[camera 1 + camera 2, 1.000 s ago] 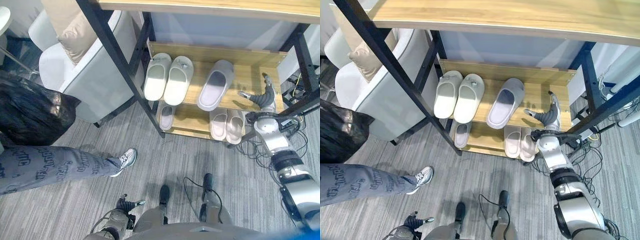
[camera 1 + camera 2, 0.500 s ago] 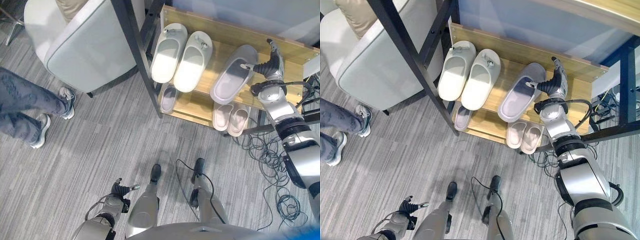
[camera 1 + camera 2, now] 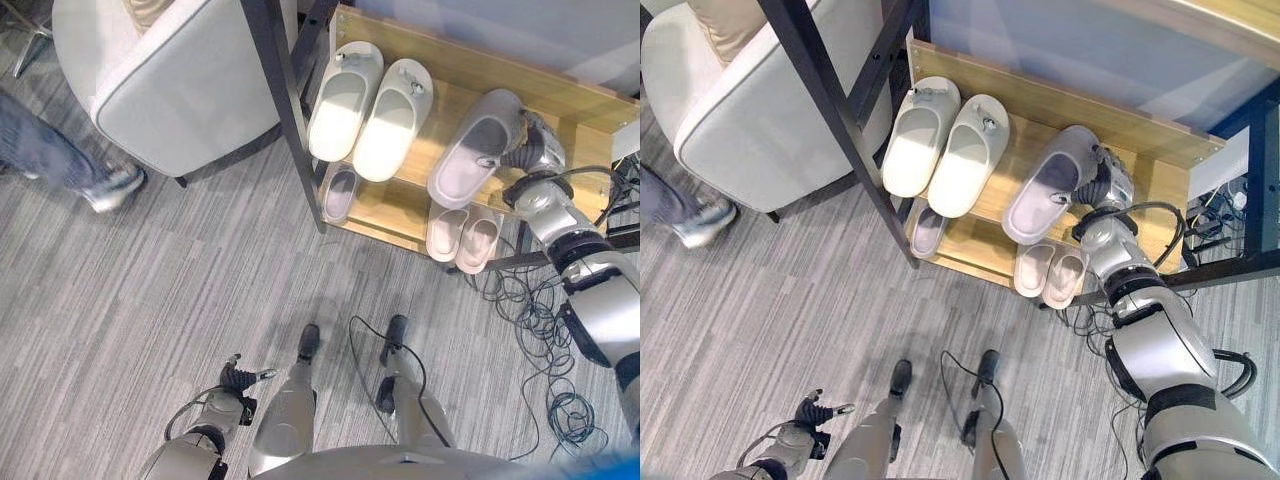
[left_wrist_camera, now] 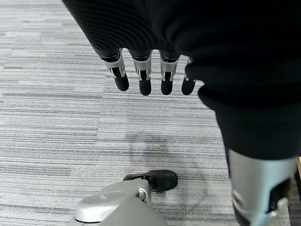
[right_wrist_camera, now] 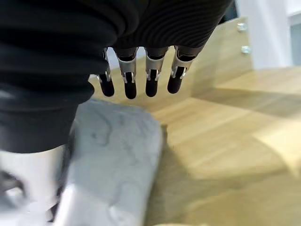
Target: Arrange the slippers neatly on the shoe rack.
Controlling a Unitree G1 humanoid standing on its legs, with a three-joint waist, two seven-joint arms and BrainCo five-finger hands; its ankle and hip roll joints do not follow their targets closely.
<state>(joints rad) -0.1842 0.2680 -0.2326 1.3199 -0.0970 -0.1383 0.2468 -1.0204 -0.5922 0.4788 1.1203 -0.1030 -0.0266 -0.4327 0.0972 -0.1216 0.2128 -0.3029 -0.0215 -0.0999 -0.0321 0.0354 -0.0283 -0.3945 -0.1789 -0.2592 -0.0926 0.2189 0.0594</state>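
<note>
left eye view: the robot's left hand (image 3: 240,380) hangs low over grey striped carpet (image 3: 150,290), fingers straight. farther off, the right hand (image 3: 527,155), fingers relaxed, rests against a grey rubber slipper (image 3: 474,148) on the wooden shoe rack's upper shelf (image 3: 575,105), beside a pale rubber slipper pair (image 3: 368,115).

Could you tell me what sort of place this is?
Probably a home-style entryway or living room, perhaps a mock-up: a wooden shoe rack holding slippers, a pale armchair beside it, and grey striped carpet.
</note>
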